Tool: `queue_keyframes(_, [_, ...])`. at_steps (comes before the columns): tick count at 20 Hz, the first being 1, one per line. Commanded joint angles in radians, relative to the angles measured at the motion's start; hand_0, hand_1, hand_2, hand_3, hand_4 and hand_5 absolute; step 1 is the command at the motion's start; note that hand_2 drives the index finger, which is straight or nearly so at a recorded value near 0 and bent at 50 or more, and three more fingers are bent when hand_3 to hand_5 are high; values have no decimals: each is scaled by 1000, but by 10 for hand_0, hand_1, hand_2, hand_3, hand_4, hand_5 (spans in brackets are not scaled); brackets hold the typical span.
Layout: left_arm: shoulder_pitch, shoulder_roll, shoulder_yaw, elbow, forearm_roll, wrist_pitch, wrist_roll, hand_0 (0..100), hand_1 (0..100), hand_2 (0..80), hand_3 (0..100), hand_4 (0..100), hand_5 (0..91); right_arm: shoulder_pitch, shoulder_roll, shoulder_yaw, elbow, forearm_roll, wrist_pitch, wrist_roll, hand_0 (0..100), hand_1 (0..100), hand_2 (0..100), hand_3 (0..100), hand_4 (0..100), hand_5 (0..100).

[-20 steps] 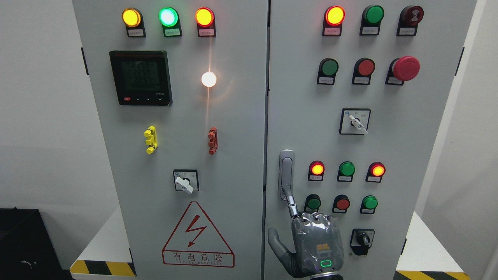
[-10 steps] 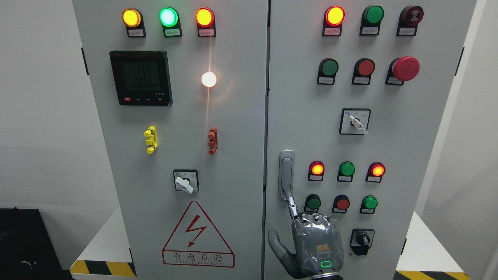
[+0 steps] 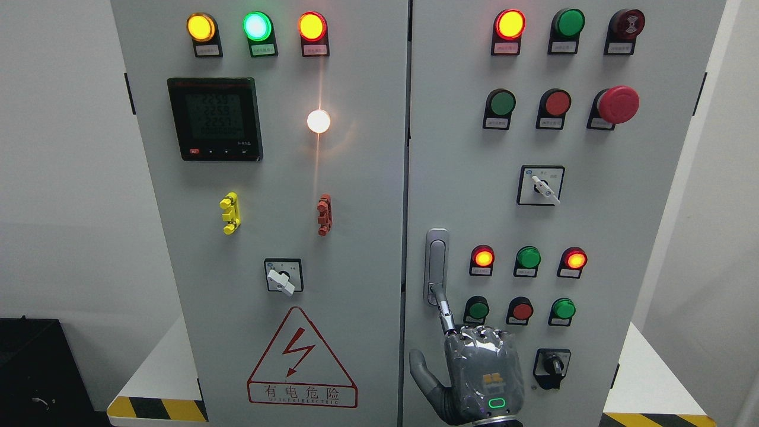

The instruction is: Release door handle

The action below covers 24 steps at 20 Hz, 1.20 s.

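Observation:
A silver door handle [image 3: 437,261] stands upright in its recess at the left edge of the right cabinet door [image 3: 628,237]. My right hand [image 3: 483,370] comes up from the bottom edge, its back towards the camera. Its index finger [image 3: 443,311] is stretched out, and the tip touches the handle's lower end. The thumb [image 3: 422,370] sticks out to the left, and the other fingers are curled in. The hand grasps nothing. My left arm is out of view.
Right of the handle sit lit pilot lamps and push buttons [image 3: 522,309], with a black selector switch [image 3: 551,365] beside the hand. A red emergency stop [image 3: 618,104] is higher up. The left door [image 3: 367,249] carries a meter [image 3: 214,118] and a rotary switch [image 3: 283,276].
The hand has hardly moved. Its index fingertip stays at the lower end of the handle.

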Motion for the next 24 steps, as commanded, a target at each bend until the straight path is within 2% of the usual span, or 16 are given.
queue_keyframes(1, [17,0,0,0,-1,-1,0,120,556,0,0,0,0,0,-2,-2,12,0,6,3,422,269,94,1000,1000,1000])
queue_keyframes(24, [17,0,0,0,-1,-1,0,120,556,0,0,0,0,1,-1,-1,18,0,5,5,427,267,100,1000,1000,1000])
